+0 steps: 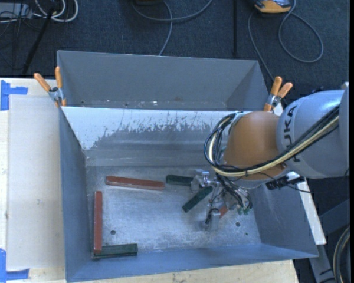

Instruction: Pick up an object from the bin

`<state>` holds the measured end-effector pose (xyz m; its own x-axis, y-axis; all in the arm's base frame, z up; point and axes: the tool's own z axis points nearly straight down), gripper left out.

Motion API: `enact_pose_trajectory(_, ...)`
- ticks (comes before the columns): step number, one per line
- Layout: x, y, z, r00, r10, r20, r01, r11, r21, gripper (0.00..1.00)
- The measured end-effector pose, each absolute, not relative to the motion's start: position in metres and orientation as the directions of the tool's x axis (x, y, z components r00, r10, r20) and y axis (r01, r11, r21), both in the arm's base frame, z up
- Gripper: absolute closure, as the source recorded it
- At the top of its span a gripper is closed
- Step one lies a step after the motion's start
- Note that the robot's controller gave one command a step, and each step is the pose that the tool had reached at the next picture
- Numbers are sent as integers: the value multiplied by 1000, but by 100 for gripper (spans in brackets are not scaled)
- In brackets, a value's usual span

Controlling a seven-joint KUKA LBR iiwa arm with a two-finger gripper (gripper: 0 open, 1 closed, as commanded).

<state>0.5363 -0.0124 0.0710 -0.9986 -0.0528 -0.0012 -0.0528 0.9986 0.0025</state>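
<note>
Lettering (pixel 287 122) on the arm (pixel 318 143) reads KUKA. Its gripper (pixel 213 212) sits low over the bin's (pixel 165 105) right floor, just beside a tilted dark green bar (pixel 193 203); spread or pressed together, I cannot tell. Red-brown bars (pixel 135 183) lie further left.

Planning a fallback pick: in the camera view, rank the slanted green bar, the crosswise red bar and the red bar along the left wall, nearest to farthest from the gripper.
1. The slanted green bar, mid-bin, right beside the gripper.
2. The crosswise red bar, left of centre.
3. The red bar along the left wall, farthest.
</note>
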Motion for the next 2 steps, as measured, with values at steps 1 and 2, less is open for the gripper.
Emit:
enact_pose_trajectory(1, 536, -14, 70, -999, -48, 1, -48, 999, 1, 100)
enact_pose_trajectory(2, 531, 6, 211, -999, -52, -8, -52, 999, 0, 100)
